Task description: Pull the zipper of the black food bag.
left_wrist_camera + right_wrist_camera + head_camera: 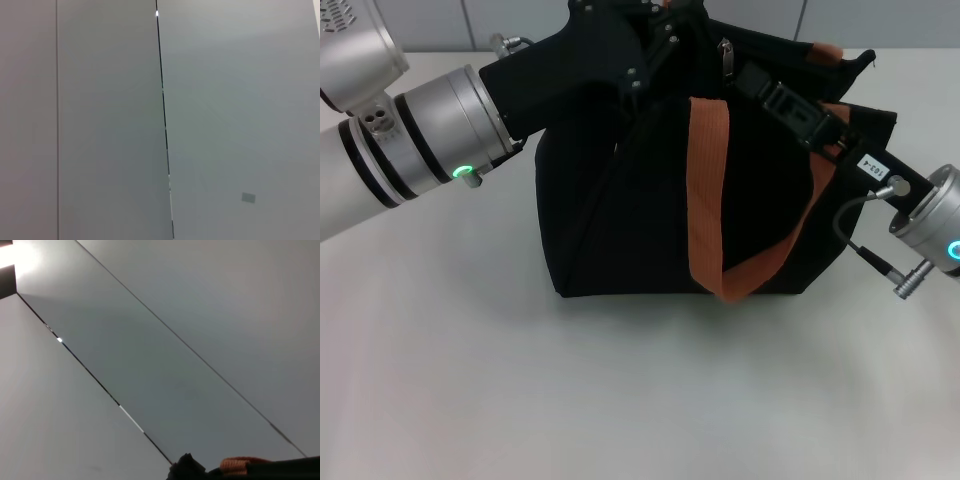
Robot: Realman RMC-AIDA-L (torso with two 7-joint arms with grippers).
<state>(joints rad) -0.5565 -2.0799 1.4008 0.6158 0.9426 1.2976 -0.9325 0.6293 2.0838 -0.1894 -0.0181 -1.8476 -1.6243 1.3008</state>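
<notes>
The black food bag (620, 220) stands in the middle of the table, with an orange-brown strap (708, 190) hanging down its front. A small silver zipper pull (727, 55) shows at the bag's top rear. My left gripper (655, 40) reaches in from the left and lies over the bag's top left edge. My right gripper (765, 88) reaches in from the right and rests on the bag's top, just right of and below the zipper pull. The right wrist view shows only a corner of the bag (187, 467) with an orange strap end (240, 465). The left wrist view shows no bag.
The pale table (620, 390) extends in front of and to both sides of the bag. A grey panelled wall (225, 100) stands behind; it also fills the right wrist view (175, 340). A grey cable (850, 215) loops by the right wrist.
</notes>
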